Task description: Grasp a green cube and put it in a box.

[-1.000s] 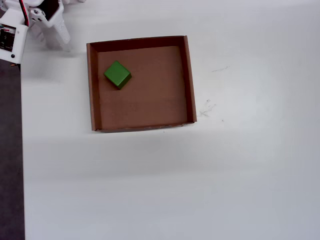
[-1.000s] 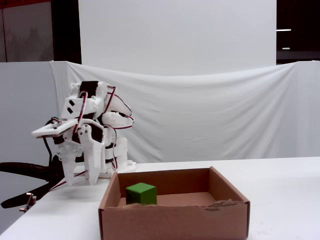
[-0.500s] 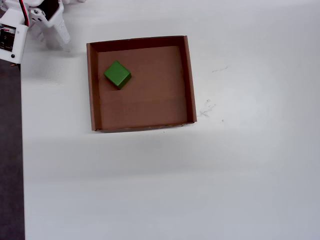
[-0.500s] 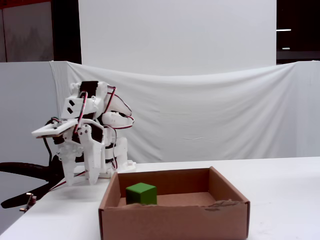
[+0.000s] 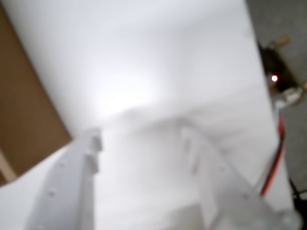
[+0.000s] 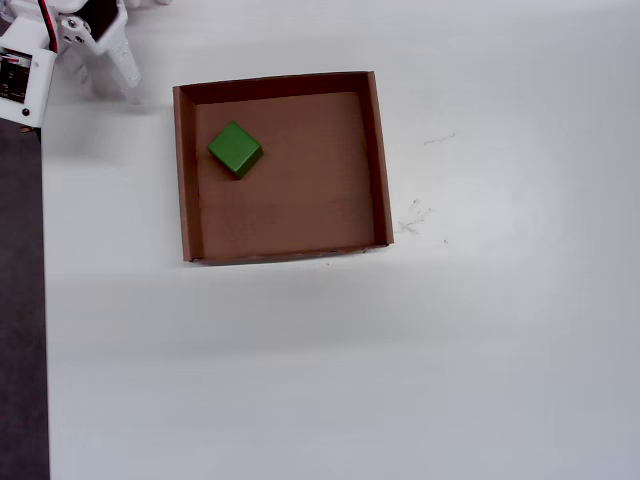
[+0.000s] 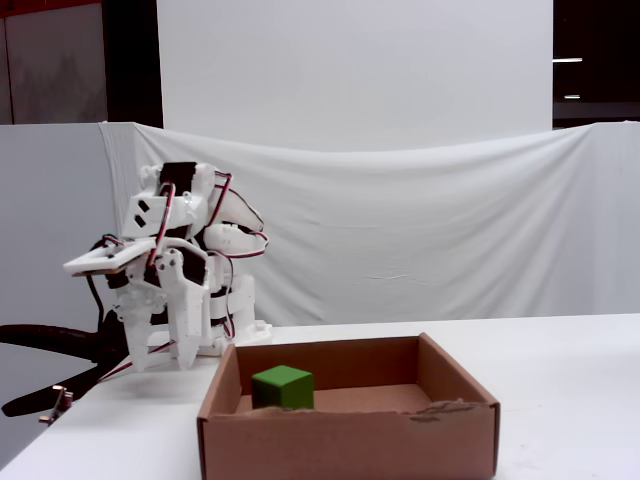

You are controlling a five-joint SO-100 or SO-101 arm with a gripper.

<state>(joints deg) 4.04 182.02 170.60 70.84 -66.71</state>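
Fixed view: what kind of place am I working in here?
Probably a makeshift recording bench, not a home: a white table, a white cloth backdrop, and only the box with the green cube.

A small bright-green cube (image 6: 235, 148) sits inside the shallow brown cardboard box (image 6: 380, 160), near its upper-left corner

One green cube (image 6: 235, 148), one box (image 6: 379, 160), one arm (image 7: 175, 280).
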